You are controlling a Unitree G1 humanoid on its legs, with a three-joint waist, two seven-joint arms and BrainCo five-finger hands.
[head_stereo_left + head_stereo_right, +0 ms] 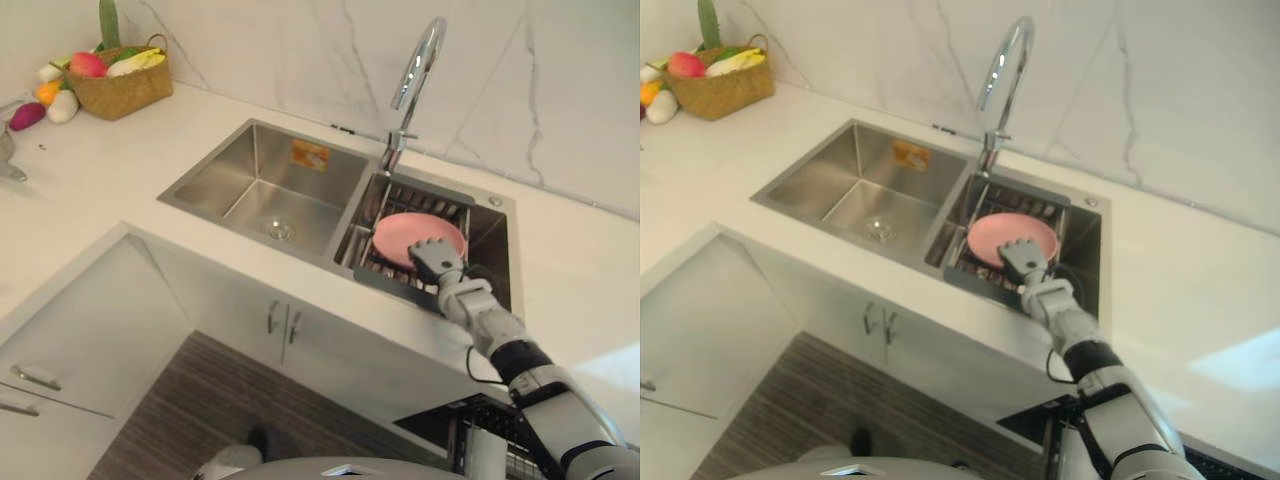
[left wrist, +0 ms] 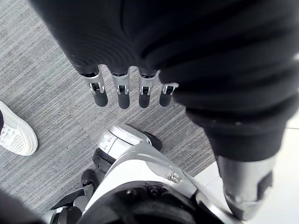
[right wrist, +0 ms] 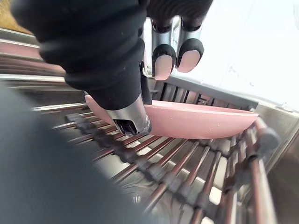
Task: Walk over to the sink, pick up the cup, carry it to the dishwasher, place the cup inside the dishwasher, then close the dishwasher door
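A shallow pink dish (image 1: 405, 232) lies on a dark wire rack (image 1: 410, 197) in the sink's right basin; no cup-shaped thing shows. My right hand (image 1: 438, 262) reaches over the counter edge onto the dish's near rim. In the right wrist view its fingers (image 3: 163, 60) reach over the pink dish's rim, and the thumb (image 3: 133, 119) stands against the near side below the rim. The near rim is gripped between thumb and fingers. My left hand (image 2: 121, 88) hangs over the grey floor, fingers straight and holding nothing.
The steel left basin (image 1: 270, 190) holds only its drain. A tall curved faucet (image 1: 415, 70) rises behind the rack. A woven basket (image 1: 120, 85) of toy fruit stands at the counter's far left. A dark opened dishwasher rack (image 1: 480, 435) shows at lower right. A person's white shoe (image 2: 14, 135) rests on the floor.
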